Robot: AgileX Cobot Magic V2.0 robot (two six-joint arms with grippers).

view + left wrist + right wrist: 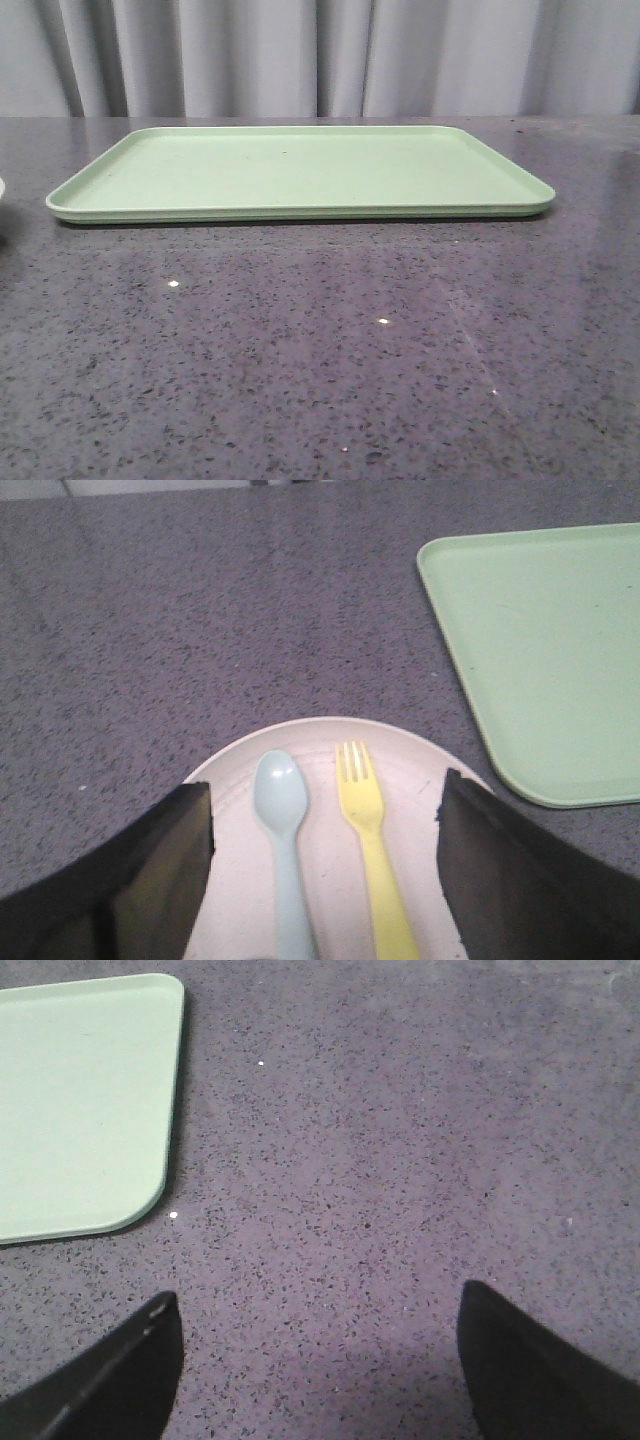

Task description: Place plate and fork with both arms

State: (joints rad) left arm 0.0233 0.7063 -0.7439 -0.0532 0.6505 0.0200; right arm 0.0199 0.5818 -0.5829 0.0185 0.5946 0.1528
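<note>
Plate (pixel 330 780) and fork (pixel 372 850) are lying together under the left gripper (pixel 325 825), the yellow fork resting inside the dish with its tines pointing away from the wrist. The left gripper is hovering above the dish with its dark fingers (pixel 140 880) spread wide, one over each side of the rim, gripping nothing. The right gripper (pixel 320 1350) is hanging over bare countertop (pixel 400 1160), its two fingers likewise held far apart and holding nothing.

One plate, one fork and one pale blue spoon (pixel 282 840) are showing, the spoon lying just beside the fork and parallel to it inside the dish. One light-green tray (pixel 300 170) is sitting flat on the speckled grey counter, near the plate but not touching it; its corner is appearing in both wrist views. In the front view, only a sliver of something pale is peeking in at the left edge, too small to identify. Grey curtains (pixel 320 55) are hanging behind the counter.
</note>
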